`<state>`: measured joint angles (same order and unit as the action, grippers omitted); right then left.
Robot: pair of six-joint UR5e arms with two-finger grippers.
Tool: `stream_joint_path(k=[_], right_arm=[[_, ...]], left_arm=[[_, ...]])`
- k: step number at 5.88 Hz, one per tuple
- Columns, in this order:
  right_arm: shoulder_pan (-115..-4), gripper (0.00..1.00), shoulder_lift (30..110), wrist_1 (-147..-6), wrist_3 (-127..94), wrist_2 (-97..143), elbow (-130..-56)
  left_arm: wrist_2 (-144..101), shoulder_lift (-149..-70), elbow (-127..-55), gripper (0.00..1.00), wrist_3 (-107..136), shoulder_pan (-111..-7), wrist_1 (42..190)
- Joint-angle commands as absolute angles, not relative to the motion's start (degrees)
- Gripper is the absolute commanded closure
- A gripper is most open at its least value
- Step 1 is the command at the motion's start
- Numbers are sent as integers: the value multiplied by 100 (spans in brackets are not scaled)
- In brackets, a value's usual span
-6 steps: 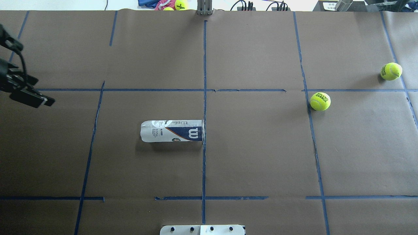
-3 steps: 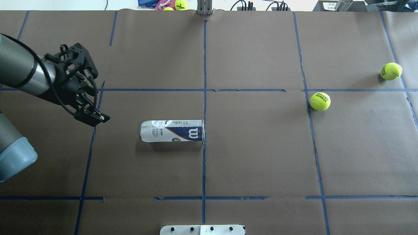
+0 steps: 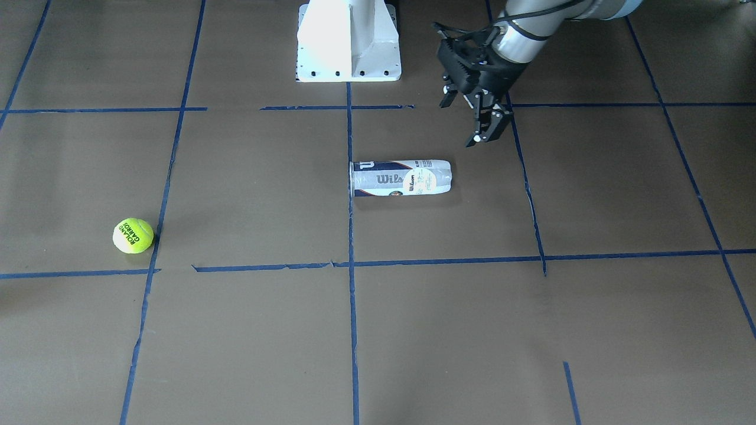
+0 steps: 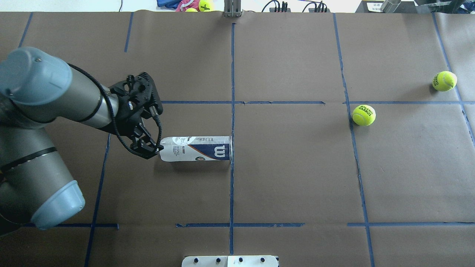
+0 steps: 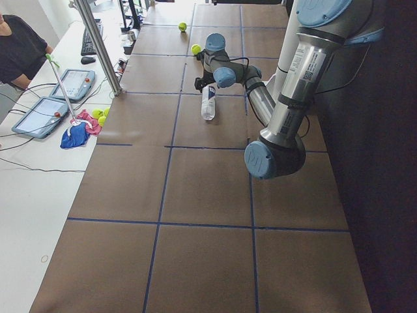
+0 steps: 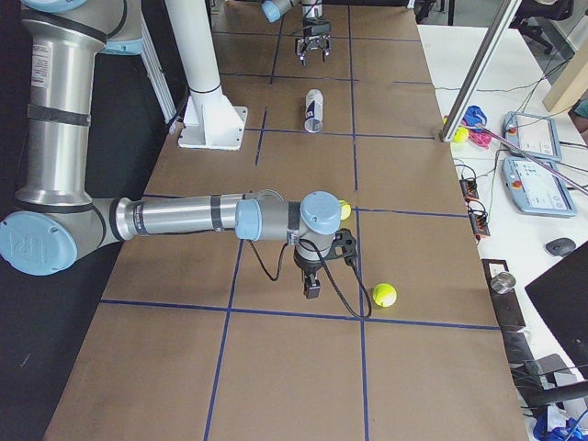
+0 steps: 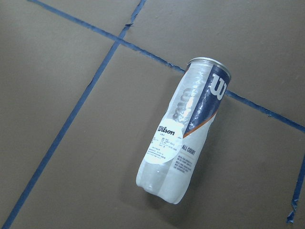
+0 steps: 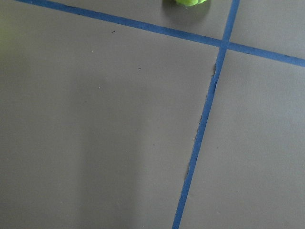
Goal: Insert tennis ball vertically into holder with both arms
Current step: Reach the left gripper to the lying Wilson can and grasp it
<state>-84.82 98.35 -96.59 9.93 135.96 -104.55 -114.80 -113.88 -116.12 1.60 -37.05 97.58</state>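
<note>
The holder [image 4: 196, 148] lies on its side on the brown table, open end to the right; it also shows in the left wrist view [image 7: 186, 138] and the front view [image 3: 401, 177]. My left gripper [image 4: 153, 151] is open and empty, hovering just beside the holder's closed end [image 3: 481, 134]. Two tennis balls lie far right, one [image 4: 363, 115] by a tape line, one [image 4: 444, 81] further off. My right gripper [image 6: 312, 287] shows only in the exterior right view, above the table near those balls; I cannot tell if it is open. A ball's edge [image 8: 190, 2] shows in the right wrist view.
The white pedestal base [image 3: 348, 41] stands at the robot's side of the table. Blue tape lines [image 4: 232, 111] grid the paper. Spare balls and a cloth [image 4: 200, 5] lie beyond the far edge, beside a metal post [image 4: 232, 9]. An operator [image 5: 19, 45] sits at the side desk.
My left arm has swung in from the left edge toward the right, bringing its gripper to the holder's closed end. The holder and balls have not moved.
</note>
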Motion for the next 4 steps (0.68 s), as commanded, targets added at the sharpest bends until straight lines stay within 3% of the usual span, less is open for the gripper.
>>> stream_joint_path(k=[1, 4], right_arm=[[-8481, 0, 9774, -9659, 993, 13614, -10450], [-8473, 0, 9765, -9659, 984, 13728, -10459]], left_arm=[[-11040, -11959, -11190, 0, -495, -3385, 9285], [-10065, -12970, -10286, 0, -930, -2779, 8606]])
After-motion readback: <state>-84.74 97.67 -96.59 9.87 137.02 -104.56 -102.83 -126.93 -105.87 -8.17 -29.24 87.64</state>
